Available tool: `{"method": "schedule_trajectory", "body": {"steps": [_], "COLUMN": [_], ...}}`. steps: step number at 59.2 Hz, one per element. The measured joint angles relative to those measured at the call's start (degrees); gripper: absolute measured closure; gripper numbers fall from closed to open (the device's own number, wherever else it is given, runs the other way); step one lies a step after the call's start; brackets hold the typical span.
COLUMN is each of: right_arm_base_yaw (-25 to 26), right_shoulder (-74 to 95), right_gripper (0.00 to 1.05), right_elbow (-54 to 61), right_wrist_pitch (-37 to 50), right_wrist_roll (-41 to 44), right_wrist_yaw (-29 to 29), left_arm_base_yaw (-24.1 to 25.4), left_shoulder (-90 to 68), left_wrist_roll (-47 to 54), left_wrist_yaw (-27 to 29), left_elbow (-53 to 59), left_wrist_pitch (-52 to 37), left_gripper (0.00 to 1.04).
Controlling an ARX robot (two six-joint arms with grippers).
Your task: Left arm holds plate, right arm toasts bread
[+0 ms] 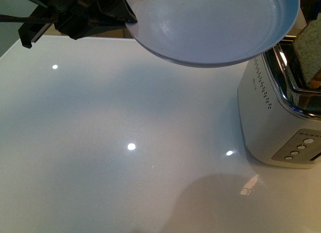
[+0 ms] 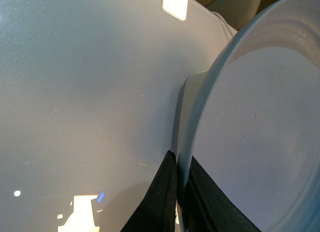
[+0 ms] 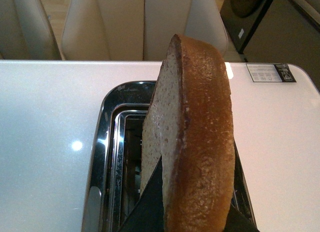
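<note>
White glossy tabletop (image 1: pixel 100 143) spreads beneath both our arms, and cream chair backs (image 3: pixel 140 22) stand beyond its far edge. Our left gripper (image 1: pixel 128 16) is closed to a narrow gap on the rim of the plate (image 1: pixel 215 22), with one dark finger (image 2: pixel 162 202) on each face of the rim. The pale blue plate hangs tilted in the air out from that grip, clear of the table, its far rim near the white toaster (image 1: pixel 271 123).

Our right gripper (image 3: pixel 192 212) pinches the bread (image 3: pixel 195 132) upright between its two dark fingers, directly over the toaster's chrome-edged slot (image 3: pixel 130 157). We cannot tell whether the slice's lower edge sits inside the slot.

Small grey print (image 1: pixel 254 82) runs down the toaster's side beside rows of vent holes, too fine for us to read. Four round buttons (image 1: pixel 299 148) sit on a grey panel below. Beyond the right gripper a white sticker (image 3: pixel 267 72) with black print lies on the table, also unreadable.
</note>
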State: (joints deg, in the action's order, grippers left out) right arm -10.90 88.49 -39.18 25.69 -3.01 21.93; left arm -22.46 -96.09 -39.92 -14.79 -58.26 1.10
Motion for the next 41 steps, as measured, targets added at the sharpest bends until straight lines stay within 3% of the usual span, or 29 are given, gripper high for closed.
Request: {"method": "schedule_trajectory", "body": {"steps": [34,41], "right_arm_base_yaw": [-0.61,-0.66], "right_shoulder": [3.93,4.28], "right_gripper": [1.01,0.77], "right_elbow": [0.09,1.66], "right_wrist_pitch": [-3.43,-3.19], "right_wrist_roll": [-1.97,-2.14], "right_wrist_yaw": [-2.89,-3.93], "left_arm_base_yaw": [0.0,0.0], "left_shoulder": [0.0,0.0], "left_wrist_roll": [0.0,0.0], "left_wrist_yaw": [0.0,0.0], "left_elbow": [0.0,0.0], "left_wrist_pitch": [0.0,0.0], "left_gripper": [1.02,1.02]}}
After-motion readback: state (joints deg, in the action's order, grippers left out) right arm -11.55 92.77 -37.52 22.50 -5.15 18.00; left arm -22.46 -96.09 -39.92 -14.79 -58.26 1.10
